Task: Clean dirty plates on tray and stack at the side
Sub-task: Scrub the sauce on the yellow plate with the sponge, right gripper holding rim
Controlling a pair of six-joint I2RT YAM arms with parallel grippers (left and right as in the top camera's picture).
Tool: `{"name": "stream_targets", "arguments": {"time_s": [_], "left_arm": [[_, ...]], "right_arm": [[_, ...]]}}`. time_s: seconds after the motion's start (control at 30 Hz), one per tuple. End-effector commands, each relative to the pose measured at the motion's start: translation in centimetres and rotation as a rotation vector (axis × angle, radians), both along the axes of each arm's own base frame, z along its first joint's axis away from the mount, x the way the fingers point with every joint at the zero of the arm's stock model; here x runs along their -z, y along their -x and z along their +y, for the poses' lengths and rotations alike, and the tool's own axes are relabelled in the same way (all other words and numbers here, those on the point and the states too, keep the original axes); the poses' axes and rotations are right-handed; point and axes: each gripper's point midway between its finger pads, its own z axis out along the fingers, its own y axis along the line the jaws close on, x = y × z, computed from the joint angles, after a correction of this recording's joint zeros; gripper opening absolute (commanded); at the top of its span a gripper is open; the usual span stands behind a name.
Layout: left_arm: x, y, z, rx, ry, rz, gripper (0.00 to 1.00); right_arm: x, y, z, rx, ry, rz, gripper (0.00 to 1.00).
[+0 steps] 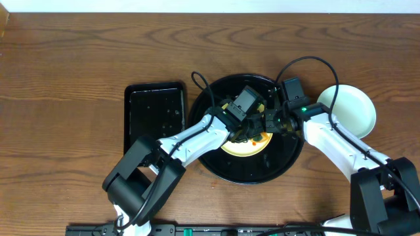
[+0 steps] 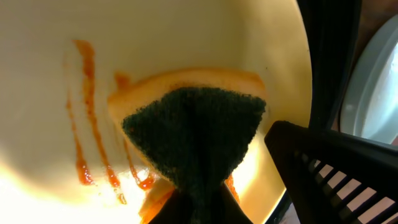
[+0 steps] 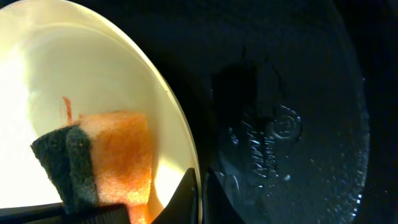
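Note:
A pale yellow plate (image 1: pixel 248 148) with reddish-orange sauce streaks lies on the round black tray (image 1: pixel 262 172). My left gripper (image 1: pixel 246 126) is shut on a sponge (image 2: pixel 193 140), orange with a dark green scouring side, pressed onto the yellow plate (image 2: pixel 155 50) beside the streaks. My right gripper (image 1: pixel 270 122) is shut on the yellow plate's rim (image 3: pixel 196 186), one finger on each side. The sponge (image 3: pixel 106 162) also shows in the right wrist view, on the plate (image 3: pixel 62 56). A pale mint-blue plate (image 1: pixel 351 110) lies on the table right of the tray.
A smaller rectangular black tray (image 1: pixel 155 113) lies left of the round tray. The round tray's glossy floor (image 3: pixel 292 124) shows water drops. Both arms cross over the round tray. Brown wooden table (image 1: pixel 65 78) all around.

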Motion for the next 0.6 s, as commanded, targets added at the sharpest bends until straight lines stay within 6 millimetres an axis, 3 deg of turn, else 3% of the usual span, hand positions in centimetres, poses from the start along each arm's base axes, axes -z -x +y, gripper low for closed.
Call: {"name": "stream_targets", "arguments": {"time_s": [0.0,0.1,0.27,0.57], "left_arm": [[0.7,0.6,-0.7,0.011,0.005,0.031,0.08],[2.2,0.1,1.2,-0.012,-0.108,0.003,0.08],[3.1,-0.7,4.1,-0.011,-0.253,-0.052,0.08],[2.7,-1.0,6.4,0.069,-0.317,-0.076,0.08]], "right_arm": [[0.1,-0.1,0.4,0.005,-0.021,0.006,0.01],[0.1,0.0,0.4,0.005,-0.02,0.008,0.01],[0.2,0.2,0.3,0.005,-0.017,0.017,0.01],[0.3,0.3,-0.1,0.012,0.001,0.024,0.01]]}}
